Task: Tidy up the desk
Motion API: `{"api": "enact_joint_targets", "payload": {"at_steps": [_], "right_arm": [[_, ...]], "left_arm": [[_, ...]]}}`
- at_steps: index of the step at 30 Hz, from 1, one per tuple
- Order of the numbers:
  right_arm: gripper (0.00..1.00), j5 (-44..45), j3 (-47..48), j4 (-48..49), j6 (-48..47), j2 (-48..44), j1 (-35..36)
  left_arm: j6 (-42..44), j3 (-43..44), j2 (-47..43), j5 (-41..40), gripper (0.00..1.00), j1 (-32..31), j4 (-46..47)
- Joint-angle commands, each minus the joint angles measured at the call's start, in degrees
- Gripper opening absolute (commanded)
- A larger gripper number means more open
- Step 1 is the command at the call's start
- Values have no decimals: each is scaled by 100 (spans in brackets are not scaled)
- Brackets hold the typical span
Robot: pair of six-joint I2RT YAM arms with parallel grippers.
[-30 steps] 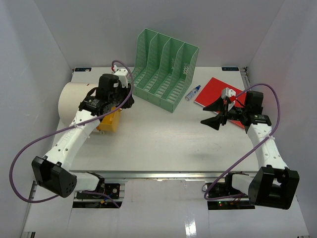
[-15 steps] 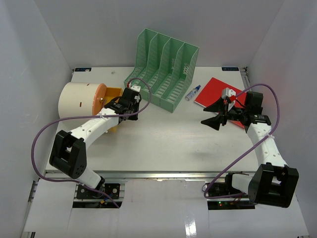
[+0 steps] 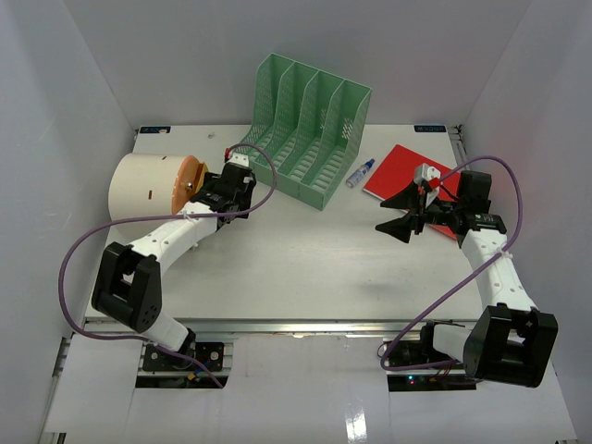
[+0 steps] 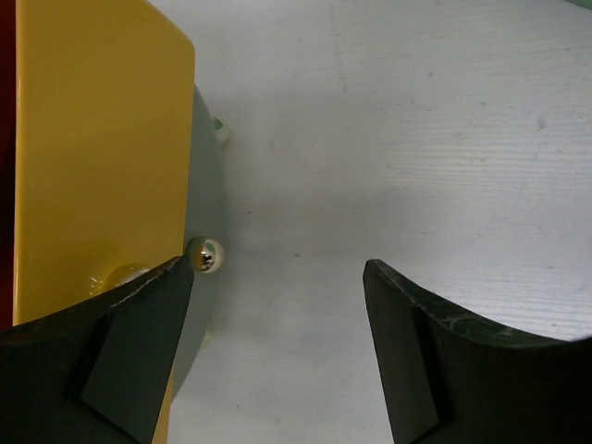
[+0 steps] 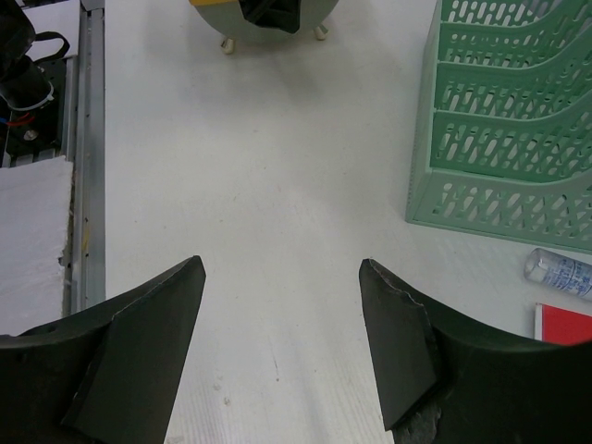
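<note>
The white desk (image 3: 305,268) carries everything here. At its left, my left gripper (image 3: 222,185) hangs low and open, nothing between its fingers (image 4: 277,277). Just off its left finger stands a yellow box (image 4: 92,139) with a grey face and small round feet (image 4: 205,254). From above the arm mostly hides the box, which sits beside a cream cylinder (image 3: 143,185) with an orange end. My right gripper (image 3: 405,215) is open and empty above bare desk (image 5: 282,273), near a red notebook (image 3: 407,166).
A green mesh file organizer (image 3: 305,129) stands at the back centre. A small clear bottle with a blue cap (image 3: 361,173) lies between it and the notebook. White walls enclose the left, right and back. A metal rail (image 3: 296,326) runs along the front edge.
The left arm swung the yellow box closer against the right end of the cylinder, then opened and let it go. The right arm has not moved.
</note>
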Motion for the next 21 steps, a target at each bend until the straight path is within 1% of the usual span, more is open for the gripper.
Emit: {"api": "enact_joint_targets", "payload": {"at_steps": [1,4,9,11,14,16,18,19,21], "right_arm": [[74,-73,10,154,7,-122,-70],[74,-94,1,145,7,-140,-88],[74,-116,1,145,23,-146,-110],[74,-126,8,152,16,-146,-112],[74,-126,9,152,18,-136,-112],[74,-126,7,151,19,-116,-112],[74,-118,2,154,24,-111,-112],[74,-123,1,159,25,-100,-112],[74,-126,1,156,25,-93,-112]], "left_arm": [[288,186,-53,-408,90,203,92],[347,216,-50,-481,93,290,87],[394,269,-70,-467,94,310,71],[352,270,-190,-215,93,309,62],[161,200,-418,506,89,302,59],[-85,115,-676,991,83,296,72],[-298,-44,-784,1427,75,278,91],[-442,-100,-831,1498,66,244,120],[-751,-335,-883,1340,41,128,245]]}}
